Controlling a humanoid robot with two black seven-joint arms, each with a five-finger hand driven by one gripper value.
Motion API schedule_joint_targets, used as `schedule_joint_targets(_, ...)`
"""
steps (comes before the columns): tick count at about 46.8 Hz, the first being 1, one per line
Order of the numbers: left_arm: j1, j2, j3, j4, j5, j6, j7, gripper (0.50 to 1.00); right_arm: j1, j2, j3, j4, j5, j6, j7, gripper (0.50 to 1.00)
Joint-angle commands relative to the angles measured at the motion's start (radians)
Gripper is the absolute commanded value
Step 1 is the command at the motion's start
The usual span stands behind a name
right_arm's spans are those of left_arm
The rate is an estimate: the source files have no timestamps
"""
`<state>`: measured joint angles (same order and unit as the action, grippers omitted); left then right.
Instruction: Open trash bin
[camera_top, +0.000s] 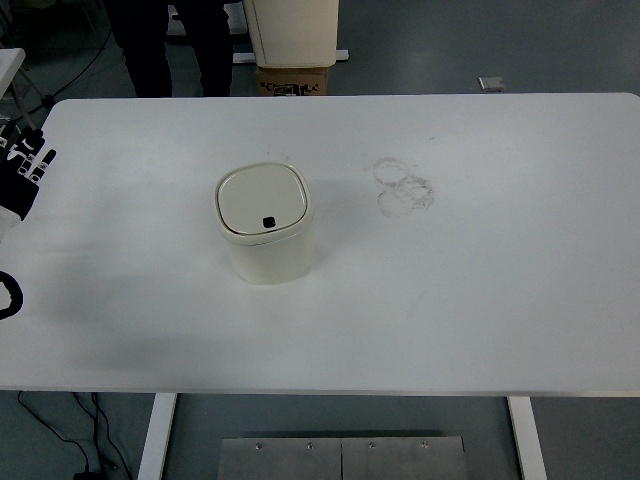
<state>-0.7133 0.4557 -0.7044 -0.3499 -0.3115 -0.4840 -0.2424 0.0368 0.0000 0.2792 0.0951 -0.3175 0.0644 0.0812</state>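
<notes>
A cream trash bin (265, 223) sits closed, left of centre on the white surface (480, 300). The robot's left hand (22, 175) hovers at the far left edge, fingers (38, 158) spread and empty. A hard or off-centre press on the lid's small black button (268, 221) could skid or tip the light bin.

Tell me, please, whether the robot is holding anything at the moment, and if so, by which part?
Nothing is held. The left hand is at the table's left edge, fingers spread, well apart from the trash bin, whose lid is down. The right hand is not in view.
</notes>
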Motion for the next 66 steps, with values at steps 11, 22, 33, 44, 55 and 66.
schedule_joint_targets(11, 0.0, 0.0, 0.0, -0.001, 0.002, 0.004, -0.006, 1.0, 0.0, 0.0, 0.0, 0.0, 0.0, 0.0, 0.0, 0.991)
schedule_joint_targets(22, -0.002, 0.0, 0.0, 0.0, 0.002, -0.002, -0.006, 1.0, 0.0, 0.0, 0.0, 0.0, 0.0, 0.0, 0.0, 0.991)
schedule_joint_targets(33, -0.006, 0.003, 0.0, 0.0, 0.003, -0.004, -0.006, 1.0, 0.0, 0.0, 0.0, 0.0, 0.0, 0.0, 0.0, 0.991)
schedule_joint_targets(44, -0.015, 0.001, 0.0, -0.001, 0.003, -0.001, -0.006, 1.0, 0.0, 0.0, 0.0, 0.0, 0.0, 0.0, 0.0, 0.991)
schedule_joint_targets(55, -0.026, 0.011, 0.002, -0.004, 0.005, 0.001, -0.005, 1.0, 0.0, 0.0, 0.0, 0.0, 0.0, 0.0, 0.0, 0.991)
schedule_joint_targets(66, -0.037, 0.015, 0.005, -0.006, 0.009, -0.001, -0.003, 1.0, 0.0, 0.0, 0.0, 0.0, 0.0, 0.0, 0.002, 0.991)
